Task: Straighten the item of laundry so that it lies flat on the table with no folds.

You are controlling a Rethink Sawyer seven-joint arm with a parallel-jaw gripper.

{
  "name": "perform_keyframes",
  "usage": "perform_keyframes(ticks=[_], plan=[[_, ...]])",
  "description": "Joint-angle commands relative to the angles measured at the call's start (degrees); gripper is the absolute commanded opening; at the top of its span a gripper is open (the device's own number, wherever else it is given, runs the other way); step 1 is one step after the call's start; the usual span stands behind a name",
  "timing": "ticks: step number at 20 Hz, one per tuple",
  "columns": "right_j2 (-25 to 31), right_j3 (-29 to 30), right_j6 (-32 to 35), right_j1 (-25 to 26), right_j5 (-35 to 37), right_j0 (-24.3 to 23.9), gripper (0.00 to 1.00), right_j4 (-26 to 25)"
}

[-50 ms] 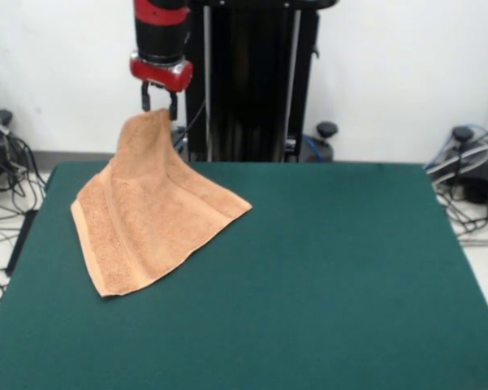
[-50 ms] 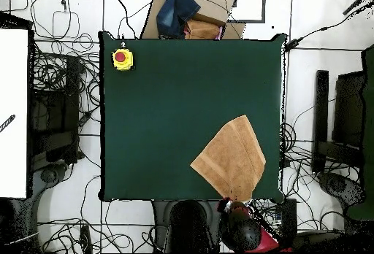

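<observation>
The item of laundry (image 1: 150,207), an orange-tan terry towel, hangs in a tent shape from one raised corner, its lower part spread on the table (image 1: 325,268) at the far left. My gripper (image 1: 159,106) is at that top corner, open, above the table's far edge. From overhead the towel (image 2: 232,158) lies near the table's (image 2: 175,105) bottom right corner, and the gripper (image 2: 232,204) sits at its lower tip. A woven band runs near the towel's lower left edge.
A yellow box with a red button (image 2: 122,59) sits at the table's top left corner in the overhead view. Cables lie on the floor around the table. Cardboard and dark cloth (image 2: 186,14) lie beyond the top edge.
</observation>
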Motion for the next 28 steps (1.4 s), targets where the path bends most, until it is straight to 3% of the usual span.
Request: perform_keyframes(ticks=[1, 5, 9, 12, 17, 25, 28], plan=[[1.7, -7.1, 12.2, 0.8, -3.1, 2.0, 1.00, 0.4], [-0.2, -4.9, 12.5, -6.4, 4.0, 9.3, 1.00, 7.4], [-5.4, -8.8, 8.1, -13.0, 14.2, 16.8, 1.00, 12.1], [-3.2, -10.9, 7.1, -14.1, 17.2, 14.6, 1.00, 10.4], [4.0, -16.1, 7.4, -10.7, 16.5, 8.3, 1.00, 6.5], [7.5, -25.1, 10.1, -0.6, 5.5, 6.3, 1.00, 4.6], [9.7, -25.4, 12.4, 2.2, 3.1, 4.6, 1.00, 4.4]])
